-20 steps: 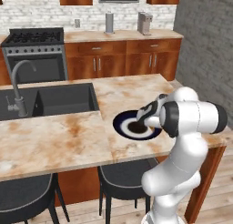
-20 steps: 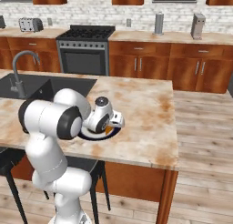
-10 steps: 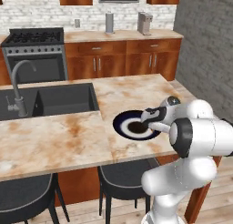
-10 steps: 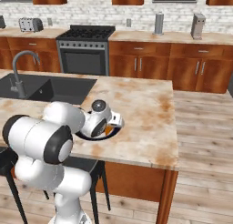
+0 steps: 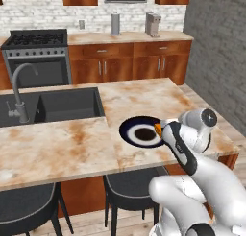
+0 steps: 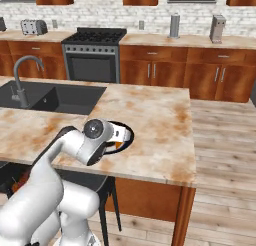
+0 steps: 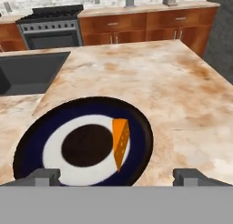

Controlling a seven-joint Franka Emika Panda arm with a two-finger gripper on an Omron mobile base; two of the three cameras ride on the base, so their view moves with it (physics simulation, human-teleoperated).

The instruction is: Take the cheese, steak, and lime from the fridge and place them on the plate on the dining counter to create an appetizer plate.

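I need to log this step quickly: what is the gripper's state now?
Gripper: open, holding nothing; the cheese lies on the plate.

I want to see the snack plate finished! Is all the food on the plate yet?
Not yet. Done: the cheese lies on the plate on the dining counter. In hand: nothing; the gripper is open, its fingertips wide apart and apart from the cheese. Left: no steak or lime is on the plate, so both still need fetching from the fridge.
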